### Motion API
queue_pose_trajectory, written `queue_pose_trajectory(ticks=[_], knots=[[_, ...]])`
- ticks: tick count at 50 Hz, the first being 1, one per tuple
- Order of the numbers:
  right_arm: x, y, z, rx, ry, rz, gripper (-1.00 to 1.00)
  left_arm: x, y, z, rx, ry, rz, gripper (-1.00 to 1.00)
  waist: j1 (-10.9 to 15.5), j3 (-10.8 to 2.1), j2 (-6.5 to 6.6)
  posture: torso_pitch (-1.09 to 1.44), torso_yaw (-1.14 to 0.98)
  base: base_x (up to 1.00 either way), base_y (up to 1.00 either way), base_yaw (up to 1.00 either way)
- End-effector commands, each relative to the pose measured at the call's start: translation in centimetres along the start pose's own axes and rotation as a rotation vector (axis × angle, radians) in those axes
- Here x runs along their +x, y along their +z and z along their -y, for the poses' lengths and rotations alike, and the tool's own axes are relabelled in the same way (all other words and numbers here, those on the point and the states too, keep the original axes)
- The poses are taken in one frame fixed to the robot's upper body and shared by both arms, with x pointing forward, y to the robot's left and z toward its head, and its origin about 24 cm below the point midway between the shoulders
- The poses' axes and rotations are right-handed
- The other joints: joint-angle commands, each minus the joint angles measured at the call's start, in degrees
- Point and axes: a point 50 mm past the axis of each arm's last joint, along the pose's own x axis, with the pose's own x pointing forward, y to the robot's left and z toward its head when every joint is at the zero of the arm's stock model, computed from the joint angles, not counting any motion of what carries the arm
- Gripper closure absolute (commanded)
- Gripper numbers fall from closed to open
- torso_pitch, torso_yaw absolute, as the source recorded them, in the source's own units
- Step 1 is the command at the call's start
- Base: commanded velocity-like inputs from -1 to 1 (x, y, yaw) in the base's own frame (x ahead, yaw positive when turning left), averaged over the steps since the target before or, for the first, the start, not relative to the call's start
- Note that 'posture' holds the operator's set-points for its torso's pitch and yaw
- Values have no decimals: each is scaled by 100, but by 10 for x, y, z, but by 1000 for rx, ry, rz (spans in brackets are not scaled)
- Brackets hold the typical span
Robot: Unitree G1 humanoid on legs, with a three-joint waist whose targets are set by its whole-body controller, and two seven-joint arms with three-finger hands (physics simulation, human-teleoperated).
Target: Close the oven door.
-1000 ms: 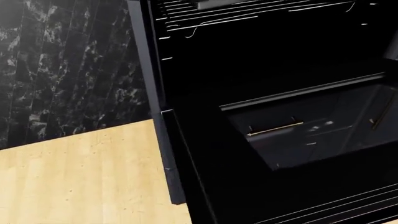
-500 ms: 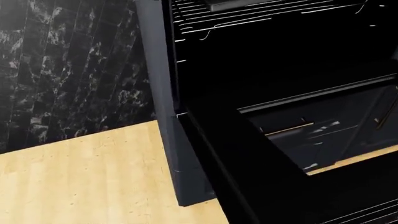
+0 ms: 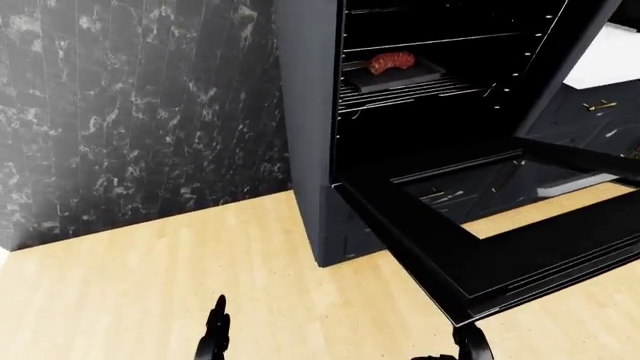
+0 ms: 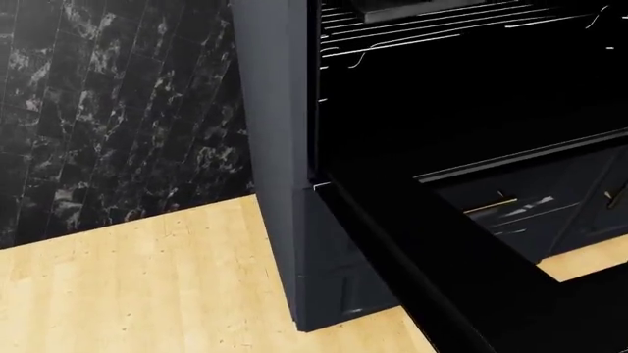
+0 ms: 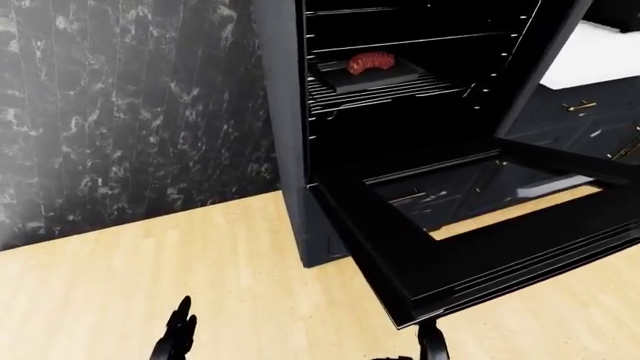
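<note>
The black oven [image 3: 310,112] stands tall at the centre of the left-eye view with its door [image 3: 410,240] dropped flat, a dark frame around glass that shows the floor beneath. Inside, a red piece of meat [image 3: 391,61] lies on a tray on a wire rack [image 3: 400,91]. The head view shows the door's left bar [image 4: 432,257] close up. Only fingertips of my hands show at the bottom edge: the left hand [image 3: 216,330] with fingers spread and open, well left of the door, and the right hand [image 3: 470,343] open just under the door's near corner, holding nothing.
A dark marble wall [image 3: 130,112] runs left of the oven. Light wood floor [image 3: 150,285] spreads below it. Dark cabinets with gold handles [image 3: 600,106] and a white countertop [image 3: 615,56] stand to the right, behind the open door.
The whole head view has shifted: the oven's left edge now sits further right and more of its side panel shows, so the camera has moved. The door still lies flat.
</note>
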Motion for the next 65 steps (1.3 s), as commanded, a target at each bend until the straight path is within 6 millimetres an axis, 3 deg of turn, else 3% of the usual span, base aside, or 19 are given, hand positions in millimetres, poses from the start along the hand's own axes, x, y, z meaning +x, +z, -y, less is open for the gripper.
queue_pose_trajectory(ticks=[1, 4, 7, 9, 10, 11, 13, 19, 26, 28, 32, 33, 36, 37, 38, 39, 45, 64, 65], knots=[[7, 12, 0, -6, 7, 71, -100, 6, 13, -10, 18, 31, 75, -100, 22, -70, 5, 0, 0, 0, 31, 0], [7, 12, 0, -6, 6, 70, -100, 6, 13, -10, 18, 31, 75, -100, 45, -25, 140, 0, 0, 0, 32, 0], [6, 12, -1, -7, 6, 70, -100, 5, 13, -10, 17, 31, 74, -100, 46, -6, 407, 0, 0, 0, 32, 0], [6, 12, 0, -6, 5, 70, -100, 5, 13, -10, 17, 31, 75, -100, 54, -47, 721, 0, 0, 0, 31, 0], [6, 12, -1, -7, 6, 70, -100, 5, 13, -10, 18, 31, 74, -100, 84, -129, 987, 0, 0, 0, 32, 0], [6, 12, -1, -7, 6, 70, -100, 5, 13, -10, 18, 31, 75, -100, 118, -98, 717, 0, 0, 0, 32, 0], [6, 12, -1, -8, 5, 71, -100, 5, 13, -10, 18, 31, 75, -100, 151, -41, 692, 0, 0, 0, 32, 0], [6, 12, 0, -8, 6, 70, -100, 5, 13, -10, 17, 31, 74, -100, 117, 5, 372, 0, 0, 0, 32, 0], [6, 12, 0, -7, 8, 71, -100, 5, 13, -10, 17, 31, 74, -100, 86, -81, -132, 0, 0, 0, 22, 0], [6, 12, 0, -8, 7, 71, -100, 5, 13, -10, 18, 32, 74, -100, 81, -52, 130, 0, 0, 0, 11, 0], [6, 12, 0, -7, 7, 71, -100, 5, 13, -10, 17, 31, 74, -100, 80, -104, 121, 0, 0, 0, 11, 0], [6, 12, 0, -8, 8, 71, -100, 5, 13, -10, 17, 32, 75, -100, 73, -15, 138, 0, 0, 0, 2, 0], [7, 13, -1, -4, 11, 74, -100, 6, 13, -10, 17, 31, 76, -100, 15, 24, 397, 0, 0, 0, 0, 0], [7, 13, -1, 0, 13, 74, -100, 6, 13, -10, 17, 30, 76, -100, 4, -2, 553, 0, 0, 0, 0, 0], [7, 13, -1, 2, 12, 75, -100, 6, 13, -10, 17, 30, 75, -100, 11, 32, 566, 0, 0, 0, 0, 0], [7, 13, -1, 3, 14, 75, -100, 6, 13, -10, 17, 31, 76, -100, 5, 2, 407, 0, 0, 0, 0, 0], [7, 13, -2, 18, 16, 82, -100, 6, 13, -10, 17, 31, 75, -100, 92, -87, 296, 0, 0, 0, 0, 0], [8, 15, -1, 23, 8, 91, -100, 5, 13, -11, 17, 31, 76, -100, 130, -133, 269, 0, 0, 0, 0, 0], [8, 16, -1, 24, 9, 93, -100, 5, 13, -10, 18, 31, 76, -100, 122, -214, 285, 0, 0, 5, 0, 0]])
